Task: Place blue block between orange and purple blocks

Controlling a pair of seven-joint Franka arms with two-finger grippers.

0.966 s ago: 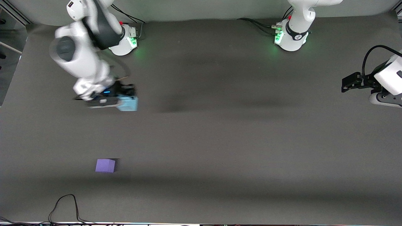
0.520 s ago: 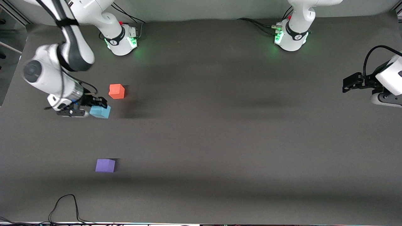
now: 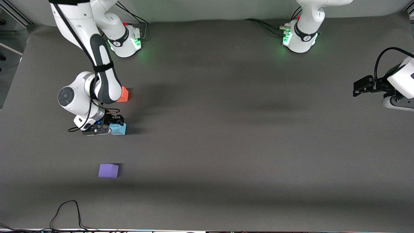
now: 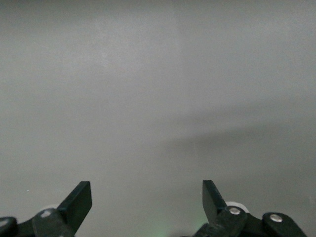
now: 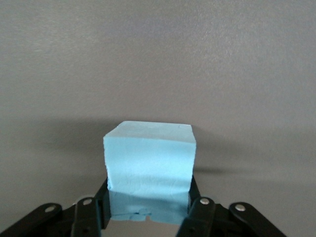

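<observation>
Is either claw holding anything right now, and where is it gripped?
The right claw holds the blue block by two opposite side faces. The left claw is open and empty.

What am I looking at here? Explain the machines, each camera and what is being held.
Two white robot arms stand at a dark table. The wide picture looks down from across it; the other two come from cameras on the arms' wrists. The right gripper is shut on the blue block, seen close up in its wrist view, low over the table between the orange block and the purple block. The left gripper waits open at its end of the table.
</observation>
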